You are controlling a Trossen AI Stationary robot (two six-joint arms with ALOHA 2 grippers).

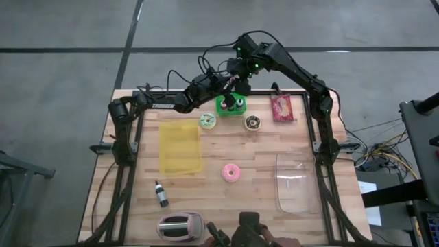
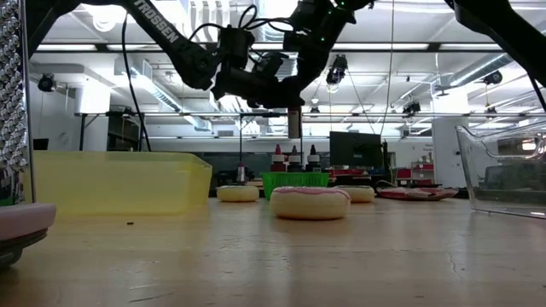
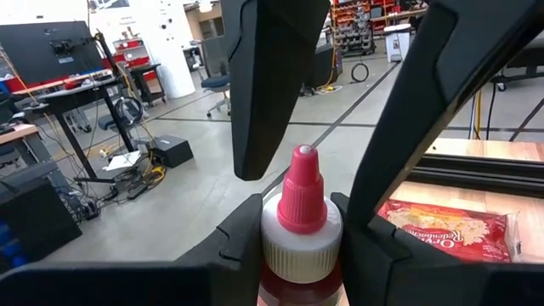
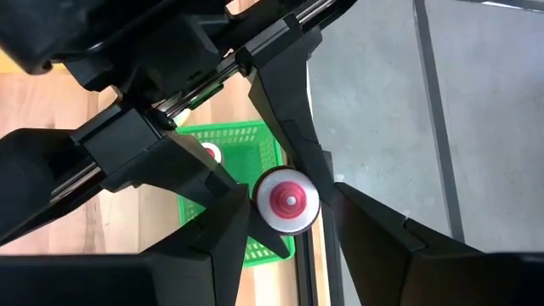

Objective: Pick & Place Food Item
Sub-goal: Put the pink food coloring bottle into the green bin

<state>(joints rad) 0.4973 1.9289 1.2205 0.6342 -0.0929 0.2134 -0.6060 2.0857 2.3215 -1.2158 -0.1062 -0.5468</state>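
The left gripper [image 3: 297, 246] holds a red-capped bottle [image 3: 300, 223] above the green basket [image 4: 242, 183] while the right gripper [image 4: 293, 212], part-open, closes round its cap, probably a handover needing firm grip before release.

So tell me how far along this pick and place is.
About midway. Done: the red-capped bottle is lifted above the green basket at the table's far edge. In hand: the left gripper is clamped on the bottle's neck, and the right gripper is over its cap from above, jaws either side. Left: carrying it off and setting it down; where cannot be told.
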